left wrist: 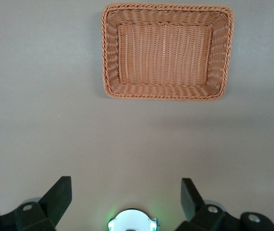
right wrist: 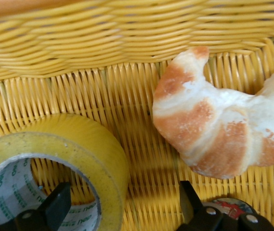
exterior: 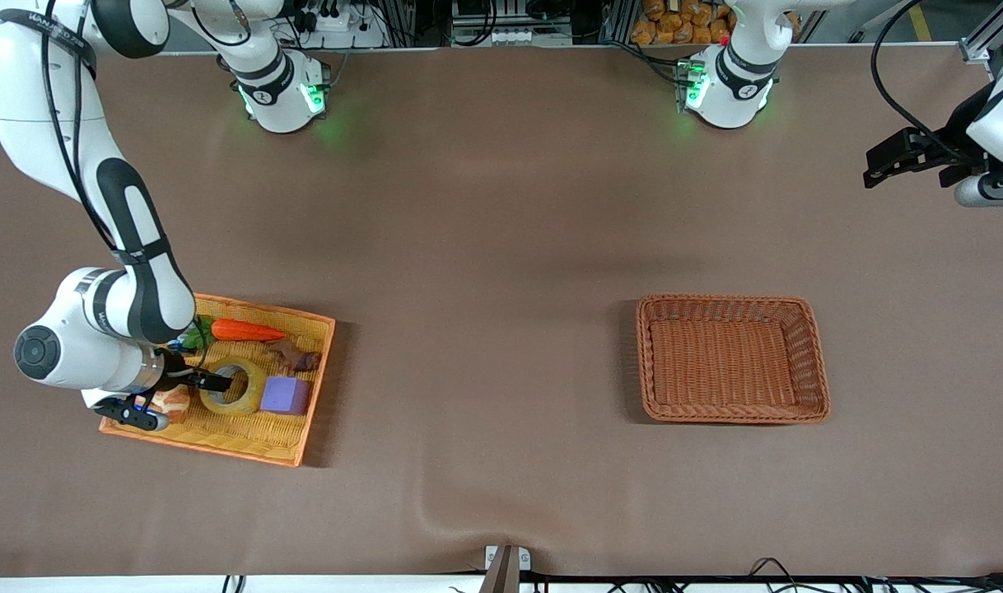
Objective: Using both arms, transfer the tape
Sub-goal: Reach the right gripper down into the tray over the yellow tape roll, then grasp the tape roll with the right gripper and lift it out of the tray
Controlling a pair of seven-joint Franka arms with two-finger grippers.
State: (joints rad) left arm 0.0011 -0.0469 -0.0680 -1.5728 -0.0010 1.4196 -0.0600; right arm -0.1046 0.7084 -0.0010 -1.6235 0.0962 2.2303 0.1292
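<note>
A brown table (exterior: 485,247) fills the front view. At lower left the tape (exterior: 233,385) lies in the yellow tray (exterior: 246,441), not yet lifted. The right gripper (exterior: 180,394) straddles its wall, jaws apart, one finger in the hole. At upper right the left gripper (exterior: 884,167) waits spread, partly cropped. The brown basket (exterior: 732,408) sits at lower right. Transfer remains.

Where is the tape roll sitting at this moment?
The tape lies flat in the yellow tray at the right arm's end of the table, between the croissant and the purple cube; the open right gripper straddles its wall.
</note>
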